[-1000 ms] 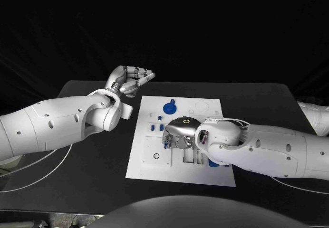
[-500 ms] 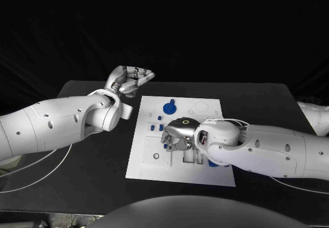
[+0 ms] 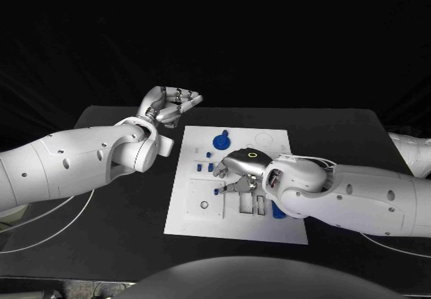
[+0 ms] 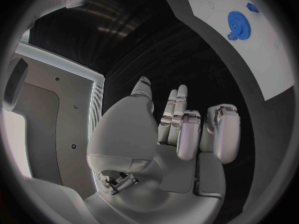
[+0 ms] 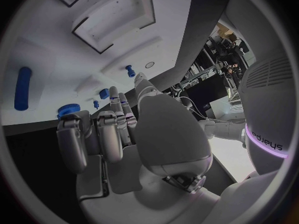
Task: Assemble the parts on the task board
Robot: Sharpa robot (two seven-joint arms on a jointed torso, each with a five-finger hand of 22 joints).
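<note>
The white task board [image 3: 193, 212] lies in the middle of the black table. A blue gear [image 3: 221, 138] sits at its far end, with small blue pegs [image 3: 199, 166] on its left side. My right hand [image 3: 241, 174] hovers over the board's middle, fingers curled in with nothing visible in them. The right wrist view has a long blue piece [image 5: 23, 88], the gear [image 5: 69, 109] and a small peg [image 5: 129, 70] on the board beyond the fingers [image 5: 115, 129]. My left hand [image 3: 170, 103] is raised over the table's far left corner, fingers curled and holding nothing.
A blue piece [image 3: 279, 213] lies on the board against my right forearm. White cables [image 3: 54, 230] loop off the table's left side. In the left wrist view the board's corner [image 4: 261, 59] carries the gear [image 4: 237, 22].
My right hand has shifted a little to the right over the board and turned, its fingers now reaching left toward a small blue peg. The left hand has stayed still.
</note>
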